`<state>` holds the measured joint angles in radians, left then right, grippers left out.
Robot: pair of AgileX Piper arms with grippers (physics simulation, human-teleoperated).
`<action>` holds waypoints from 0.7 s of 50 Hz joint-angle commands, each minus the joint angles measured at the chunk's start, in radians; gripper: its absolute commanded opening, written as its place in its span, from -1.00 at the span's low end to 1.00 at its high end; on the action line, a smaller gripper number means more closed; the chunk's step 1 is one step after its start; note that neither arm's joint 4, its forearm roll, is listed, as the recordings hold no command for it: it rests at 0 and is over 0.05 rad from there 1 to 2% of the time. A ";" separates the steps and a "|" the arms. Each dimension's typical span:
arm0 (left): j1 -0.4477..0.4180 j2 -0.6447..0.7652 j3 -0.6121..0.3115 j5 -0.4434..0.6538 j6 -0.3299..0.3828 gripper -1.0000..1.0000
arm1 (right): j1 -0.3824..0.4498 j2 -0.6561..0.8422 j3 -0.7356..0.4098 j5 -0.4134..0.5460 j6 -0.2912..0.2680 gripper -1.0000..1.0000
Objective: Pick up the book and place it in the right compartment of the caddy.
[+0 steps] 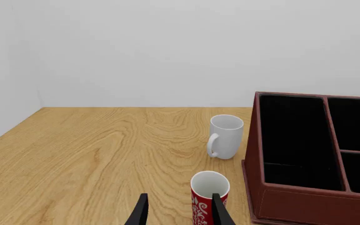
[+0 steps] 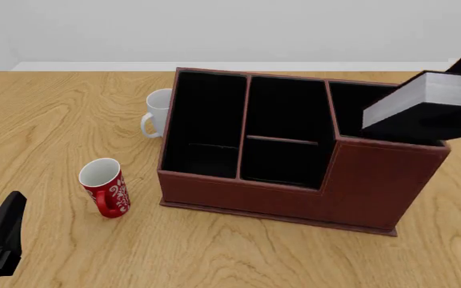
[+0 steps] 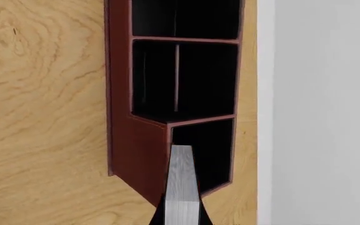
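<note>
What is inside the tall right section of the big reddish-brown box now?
Only black lining shows in the right compartment of the reddish-brown leather-look caddy. The thick black book hangs above it, not yet inside, and hides much of the opening; the floor is not visible.

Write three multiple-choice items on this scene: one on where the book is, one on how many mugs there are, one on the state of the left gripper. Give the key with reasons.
1. Where is the book?
A. Lying on the table beside the red mug
B. Held above the right compartment of the caddy
C. Standing in the left section of the caddy

2. How many mugs are on the table?
A. One
B. Two
C. Three

3. What state is the left gripper in?
A. Open and holding nothing
B. Shut on the white mug
C. Shut on the book

Key:
1 B: the right gripper, mostly out of frame, carries the book over the right compartment of the caddy.
2 B: only a red mug and a white mug appear.
3 A: its fingers stand apart with nothing between them.
</note>
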<state>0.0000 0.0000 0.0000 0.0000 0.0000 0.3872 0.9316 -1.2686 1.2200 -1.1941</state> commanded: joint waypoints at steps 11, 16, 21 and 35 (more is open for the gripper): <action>0.000 0.000 0.000 0.000 0.000 1.00 | -0.040 0.167 -0.195 0.000 -0.018 -1.00; 0.000 0.000 0.000 0.000 0.000 1.00 | -0.060 0.190 -0.207 0.000 -0.047 -1.00; 0.000 0.000 0.000 0.000 0.000 1.00 | -0.045 0.230 -0.218 0.000 -0.021 -1.00; 0.000 0.000 0.000 0.000 0.000 1.00 | -0.043 0.306 -0.240 0.000 0.007 -1.00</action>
<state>0.0000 0.0000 0.0000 0.0000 0.0000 0.3509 1.1917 -1.4821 1.2200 -1.2096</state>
